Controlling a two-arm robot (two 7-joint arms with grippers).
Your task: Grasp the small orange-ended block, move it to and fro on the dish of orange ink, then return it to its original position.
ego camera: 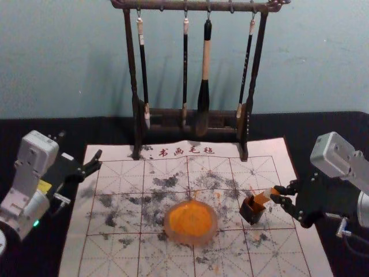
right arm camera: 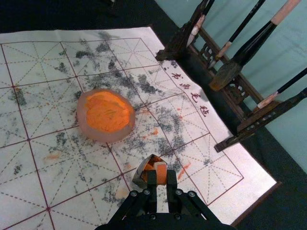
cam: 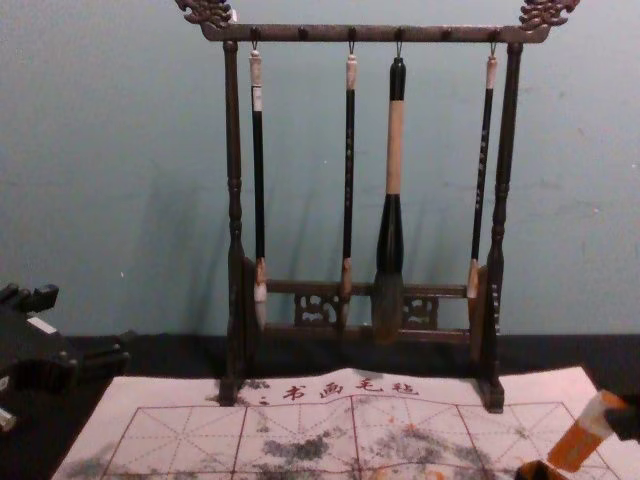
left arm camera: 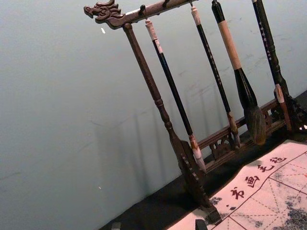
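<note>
Orange-ended block [cam: 578,442] looks light and stiff, maybe slick where inked, so I'd take it by the paler upper end, flat sides, light squeeze. Right pincer [right arm camera: 161,180] is closed down to block width with it clamped between the fingers, tilted, inked end low by the mouth of the small dark box [ego camera: 252,214]; can't tell if it's touching. Ink dish [ego camera: 169,229] sits nearby on the calligraphy mat [ego camera: 124,258], left pincer [ego camera: 98,160] idle at the mat's left edge, fingers spread, nothing held.
</note>
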